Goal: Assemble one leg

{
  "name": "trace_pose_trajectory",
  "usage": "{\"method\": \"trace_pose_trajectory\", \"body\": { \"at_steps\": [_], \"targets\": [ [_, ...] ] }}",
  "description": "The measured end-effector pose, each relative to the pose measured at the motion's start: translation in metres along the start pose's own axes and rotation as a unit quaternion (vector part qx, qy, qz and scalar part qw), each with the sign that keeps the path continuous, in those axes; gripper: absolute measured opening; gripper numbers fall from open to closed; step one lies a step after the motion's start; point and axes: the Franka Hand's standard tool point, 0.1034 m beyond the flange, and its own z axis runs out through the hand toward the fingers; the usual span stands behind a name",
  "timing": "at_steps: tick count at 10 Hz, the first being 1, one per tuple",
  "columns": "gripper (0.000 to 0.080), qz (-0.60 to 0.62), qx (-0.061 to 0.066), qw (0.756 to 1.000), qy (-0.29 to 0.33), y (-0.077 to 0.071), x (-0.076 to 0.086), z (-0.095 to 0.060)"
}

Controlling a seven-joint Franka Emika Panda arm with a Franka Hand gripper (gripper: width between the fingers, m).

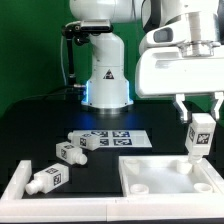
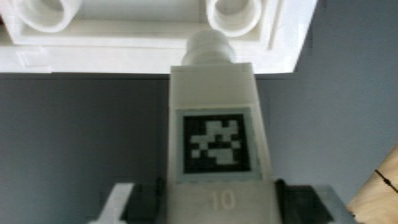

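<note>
Clamped between my fingers (image 2: 121,205), the leg (image 2: 217,130) hangs upright from my pincer (image 1: 199,118), which grips its tagged block. Its round stub points down over the back corner of the white tray part (image 1: 135,185), at the exterior view's right. Whether the stub touches that part I cannot tell, and the wrist view shows my fingertips at its bottom edge.

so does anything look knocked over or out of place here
Nothing really stands out. The gripper holds one small white tagged plastic leg upright above the large white square tray. Three loose legs lie at odd angles on the black table, with no visible damage.
</note>
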Motion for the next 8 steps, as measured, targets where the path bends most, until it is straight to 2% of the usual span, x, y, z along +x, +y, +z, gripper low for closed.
{"method": "trace_pose_trajectory", "body": {
  "at_steps": [3, 8],
  "targets": [
    [0.0285, -0.011, 0.003, 0.999, 0.035, -0.012, -0.007, 0.012],
    [0.0286, -0.004, 0.006, 0.999, 0.048, -0.016, -0.009, 0.012]
  ]
}}
